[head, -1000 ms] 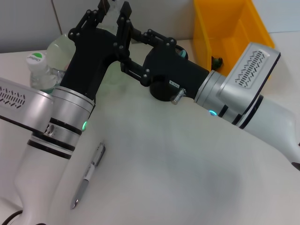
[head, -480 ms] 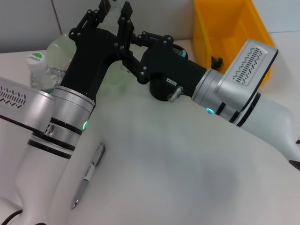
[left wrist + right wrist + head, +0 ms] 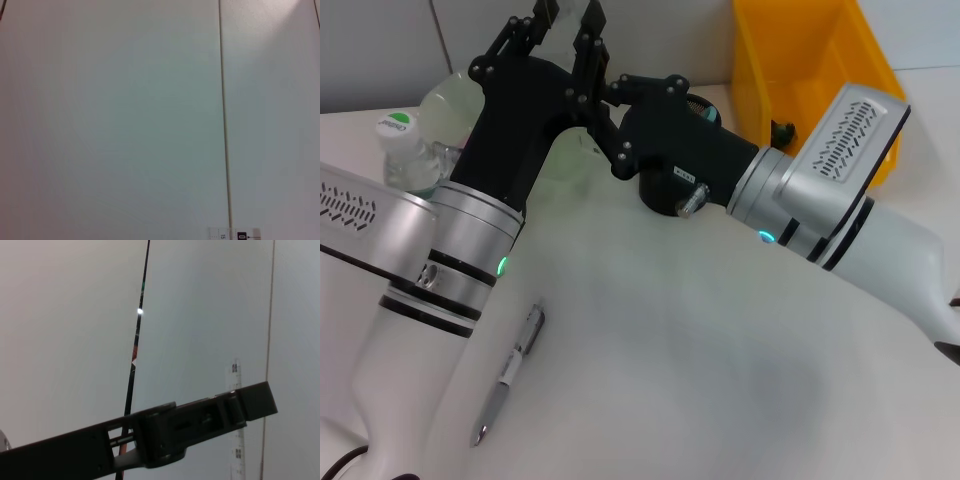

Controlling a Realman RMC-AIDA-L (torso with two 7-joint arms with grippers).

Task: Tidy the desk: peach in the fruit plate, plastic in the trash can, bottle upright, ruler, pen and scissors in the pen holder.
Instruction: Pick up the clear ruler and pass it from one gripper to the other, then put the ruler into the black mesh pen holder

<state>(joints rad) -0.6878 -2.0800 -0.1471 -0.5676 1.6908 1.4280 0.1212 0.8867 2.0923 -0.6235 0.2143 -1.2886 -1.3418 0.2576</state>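
Observation:
My left gripper is raised at the far top of the head view and shut on a clear ruler. The ruler's end shows in the left wrist view. In the right wrist view the ruler stands behind the left gripper's dark finger. My right gripper is closing just under the left gripper, its fingers close to the ruler's lower part. A silver pen lies on the table near the front left. A bottle with a green cap stands upright at the left. Peach and scissors are out of view.
A yellow bin stands at the back right with a small dark thing inside. A clear round plate sits behind the bottle. A dark mesh holder shows partly behind my right wrist. Both arms cross the table's back middle.
My right gripper has been closing, close to the left gripper and the ruler. The left arm has barely moved.

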